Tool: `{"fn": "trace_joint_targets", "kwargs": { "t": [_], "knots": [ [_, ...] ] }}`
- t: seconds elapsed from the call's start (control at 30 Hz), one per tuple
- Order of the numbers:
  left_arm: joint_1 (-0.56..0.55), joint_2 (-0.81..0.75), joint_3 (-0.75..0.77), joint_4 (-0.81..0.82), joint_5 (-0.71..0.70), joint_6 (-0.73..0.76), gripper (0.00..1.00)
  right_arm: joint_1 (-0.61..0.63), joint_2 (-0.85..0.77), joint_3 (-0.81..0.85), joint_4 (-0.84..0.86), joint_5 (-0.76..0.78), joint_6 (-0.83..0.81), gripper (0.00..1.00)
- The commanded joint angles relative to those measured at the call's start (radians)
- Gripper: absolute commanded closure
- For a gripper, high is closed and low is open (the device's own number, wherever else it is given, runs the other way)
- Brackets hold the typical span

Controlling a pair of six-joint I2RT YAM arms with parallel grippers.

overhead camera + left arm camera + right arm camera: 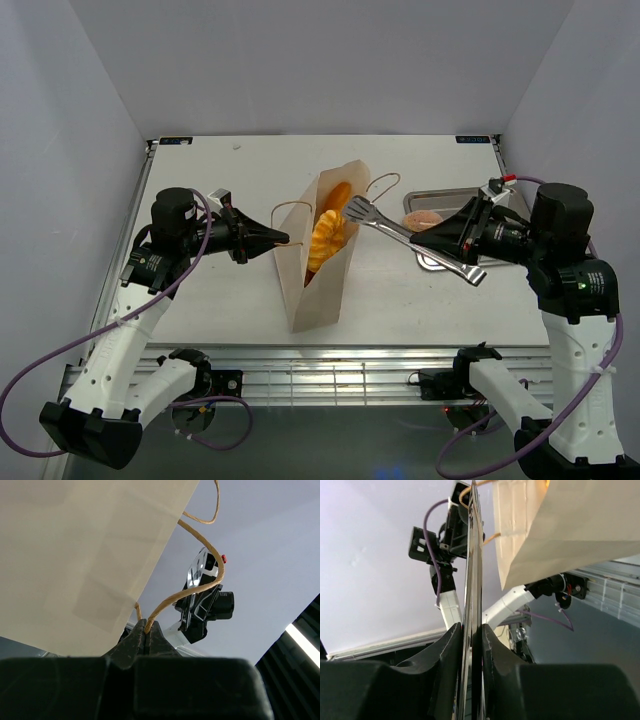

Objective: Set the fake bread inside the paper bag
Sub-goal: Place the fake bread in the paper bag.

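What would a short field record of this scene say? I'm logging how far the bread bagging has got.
paper bag: standing, mouth open
in bag: golden pastries
left gripper: shut on the bag's cord handle
right gripper: shut on metal tongs, tips by the bag's mouth
tray: right of bag, pinkish bun on it
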Motion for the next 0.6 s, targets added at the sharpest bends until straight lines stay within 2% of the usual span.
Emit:
{"fn": "trace_joint_targets", "kwargs": {
  "t": [0.0, 0.07, 0.13, 0.27, 0.33, 0.43, 0.47, 0.53, 0.57],
  "knots": [
    [0.000, -0.013, 0.015, 0.005, 0.012, 0.010, 1.00, 0.001, -0.011, -0.033, 0.238, 0.004, 0.098, 0.75],
    [0.000, -0.014, 0.015, 0.005, 0.012, 0.010, 1.00, 0.001, 0.011, -0.030, 0.344, 0.042, 0.118, 0.78],
    [0.000, -0.014, 0.013, 0.005, 0.015, 0.010, 1.00, 0.001, 0.077, 0.040, 0.407, 0.088, 0.108, 0.78],
    [0.000, -0.014, 0.015, 0.005, 0.020, 0.012, 1.00, -0.011, 0.193, 0.134, 0.421, 0.170, 0.080, 0.80],
    [0.000, -0.018, 0.015, 0.005, 0.023, 0.012, 1.00, -0.025, 0.212, 0.128, 0.450, 0.202, 0.094, 0.80],
    [0.000, -0.013, 0.016, 0.006, 0.033, 0.013, 1.00, -0.100, 0.235, 0.089, 0.540, 0.199, 0.125, 0.81],
    [0.000, -0.011, 0.016, 0.006, 0.038, 0.016, 1.00, -0.176, 0.246, 0.085, 0.563, 0.198, 0.125, 0.82],
    [0.000, -0.004, 0.019, 0.008, 0.050, 0.021, 1.00, -0.250, 0.253, 0.071, 0.576, 0.173, 0.102, 0.82],
    [0.000, -0.001, 0.021, 0.010, 0.052, 0.026, 1.00, -0.342, 0.255, 0.056, 0.576, 0.156, 0.091, 0.82]
  ]
}}
